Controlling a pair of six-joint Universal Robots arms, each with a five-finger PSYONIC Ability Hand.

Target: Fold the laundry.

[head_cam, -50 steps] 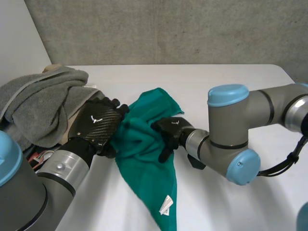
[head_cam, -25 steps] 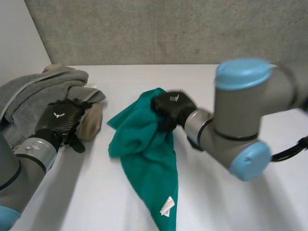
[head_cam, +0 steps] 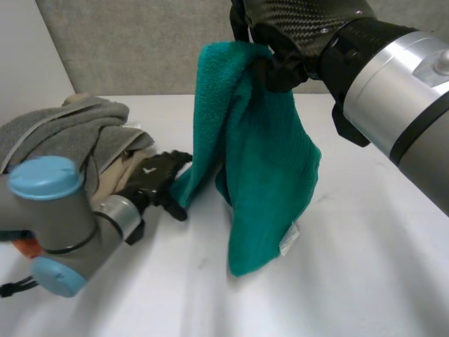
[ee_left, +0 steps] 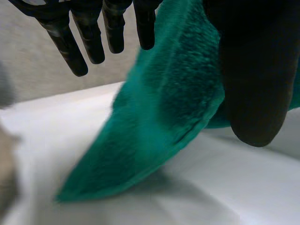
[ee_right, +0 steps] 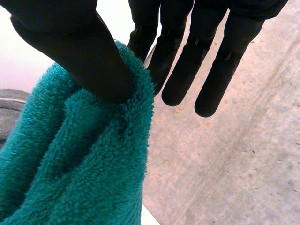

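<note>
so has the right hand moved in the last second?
Yes. The right hand has gone up: it was low over the table, now it is high against the grey wall, pinching the green towel, which hangs from it.

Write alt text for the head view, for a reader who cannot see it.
The right hand holds a green towel up by its top edge over the white table. The left hand is low at the towel's corner, beside a grey laundry pile.
</note>
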